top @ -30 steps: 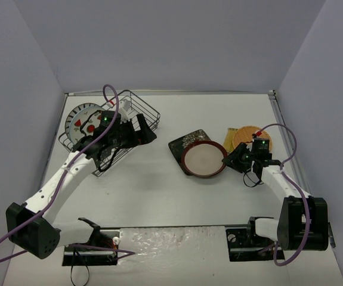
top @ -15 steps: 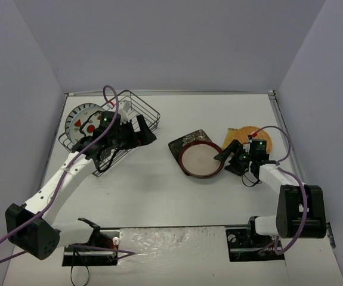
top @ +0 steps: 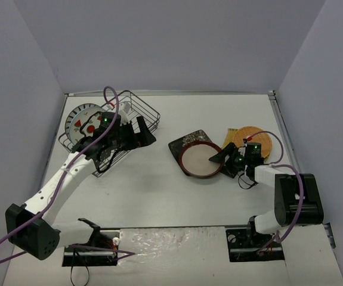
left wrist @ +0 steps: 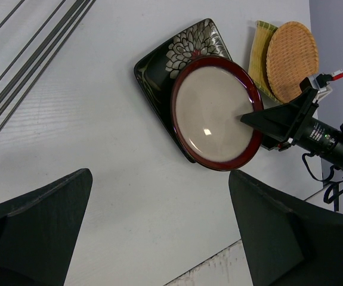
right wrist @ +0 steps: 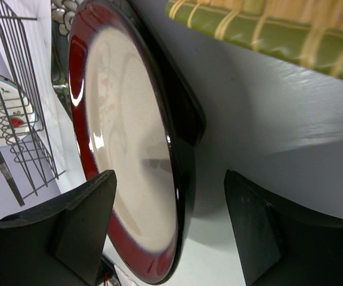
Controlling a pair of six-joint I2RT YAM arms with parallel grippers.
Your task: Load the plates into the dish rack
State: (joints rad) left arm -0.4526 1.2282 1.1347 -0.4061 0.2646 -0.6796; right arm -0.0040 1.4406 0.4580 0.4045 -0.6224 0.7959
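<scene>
Straddling right edge of red-rimmed plate [top: 200, 159]: right gripper [top: 220, 157], jaws parted, seemingly not gripping. Plate is lying on dark square plate [top: 186, 142], mid-table. Left gripper [top: 141, 134] is hovering, jaws spread wide, beside dish rack [top: 141, 107].

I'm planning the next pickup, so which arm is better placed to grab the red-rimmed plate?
Right. The right claw is open astride the edge of the red-rimmed plate, while the left claw hangs open by the rack, away from that plate.
</scene>
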